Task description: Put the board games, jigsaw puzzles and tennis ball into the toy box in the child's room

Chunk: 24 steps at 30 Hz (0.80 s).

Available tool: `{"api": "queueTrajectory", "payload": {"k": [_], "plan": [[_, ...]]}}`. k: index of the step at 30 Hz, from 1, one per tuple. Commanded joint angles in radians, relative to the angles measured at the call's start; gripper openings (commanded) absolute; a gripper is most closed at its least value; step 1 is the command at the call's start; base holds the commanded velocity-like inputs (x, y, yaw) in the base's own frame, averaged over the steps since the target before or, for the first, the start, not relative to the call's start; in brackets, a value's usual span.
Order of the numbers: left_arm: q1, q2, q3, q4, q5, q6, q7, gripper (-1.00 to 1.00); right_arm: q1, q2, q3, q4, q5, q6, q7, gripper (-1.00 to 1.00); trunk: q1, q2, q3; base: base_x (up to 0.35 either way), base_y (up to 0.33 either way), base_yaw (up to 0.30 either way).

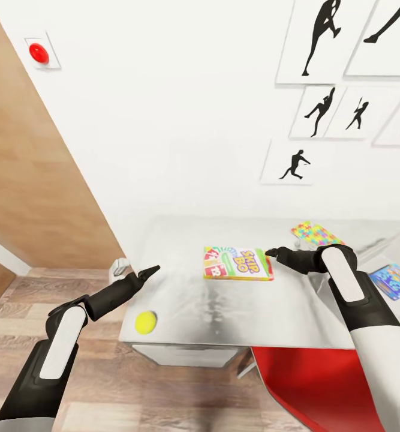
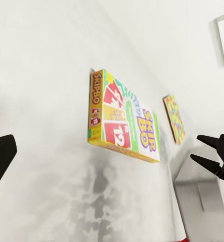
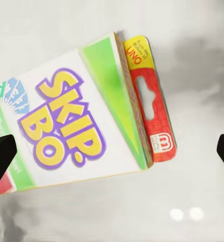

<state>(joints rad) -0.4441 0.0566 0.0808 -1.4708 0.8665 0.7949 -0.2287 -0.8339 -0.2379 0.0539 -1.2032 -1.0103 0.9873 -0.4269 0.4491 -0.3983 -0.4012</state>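
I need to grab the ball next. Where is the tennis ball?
In the head view, the tennis ball sits near the table's front-left corner, just beside the left gripper.

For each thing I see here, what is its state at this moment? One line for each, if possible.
Skip-Bo box: lying flat on the table, printed side up, not held.
Tennis ball: resting near the table's front edge, free.
Jigsaw puzzle: flat at the table's back.
Blue game box: lying in the toy box.
Left gripper: jaws open, empty.
Right gripper: jaws open over the Skip-Bo box, empty.
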Motion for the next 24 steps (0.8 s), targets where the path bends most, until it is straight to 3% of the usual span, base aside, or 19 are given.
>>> {"api": "queueTrajectory", "payload": {"k": [1, 24], "plan": [[-0.001, 0.0, 0.002, 0.0, -0.001, 0.006, -0.004, 1.0, -0.001, -0.001, 0.002, -0.001, -0.01, 0.001, -0.01, 1.0, 0.001, -0.002, -0.002, 0.203, 0.0, -0.009], [-0.001, -0.001, 0.002, -0.001, 0.001, 0.006, -0.004, 1.0, -0.002, 0.007, 0.01, 0.01, -0.01, 0.001, -0.009, 1.0, 0.001, -0.002, -0.002, 0.052, 0.0, -0.002]]}}
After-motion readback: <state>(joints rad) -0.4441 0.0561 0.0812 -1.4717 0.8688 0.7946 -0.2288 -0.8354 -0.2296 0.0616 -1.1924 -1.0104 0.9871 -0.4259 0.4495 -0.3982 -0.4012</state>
